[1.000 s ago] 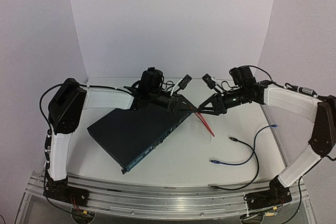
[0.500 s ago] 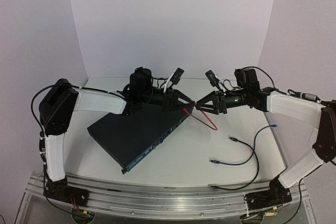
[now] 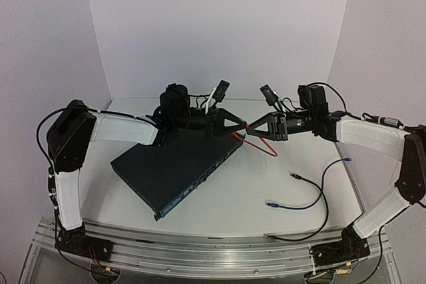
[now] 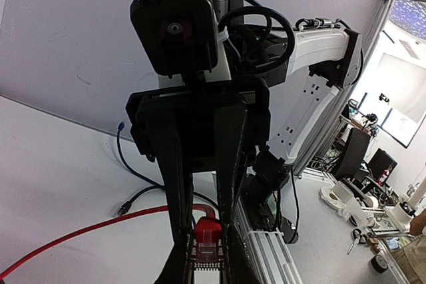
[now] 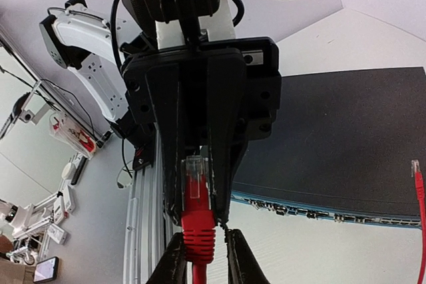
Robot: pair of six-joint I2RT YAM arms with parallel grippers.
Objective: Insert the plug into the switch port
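Both arms are stretched toward each other, basically nose to nose in mid-air. The left arm [image 3: 126, 128] goes up from its base, bends at the elbow and runs its white forearm out roughly level. That leaves the left gripper [image 3: 241, 126] pointing sideways at the other one. The right arm [image 3: 369, 134] mirrors it: up from the base, a sharp elbow out by the edge of the table [image 3: 266, 211], then a level forearm. The right gripper [image 3: 255, 127] points straight back, and the tips of the two nearly meet.

The plug [image 5: 198, 221] sits right between the two sets of fingertips. It has a red boot and a clear head. The left fingers [image 5: 174, 164] are squeezed together on the clear head end, so that side has it pinched. The right fingers [image 4: 178, 184] run close along either side of the red boot with only a sliver of gap. I honestly can't tell if they're gripping it or just flanking it. The red cable [image 3: 265, 145] drops away from the fingertips, down toward the table on the right arm's side.

The switch [image 3: 176, 167] lies flat on the table, below the fingertips and off to the left gripper's side. The tips hang over its far corner without touching it. Its port row [image 5: 313, 213] runs along the long thin side, below the plug. A blue cable [image 3: 323, 187] and a black cable [image 3: 326, 214] lie on the table, well apart from the fingers.
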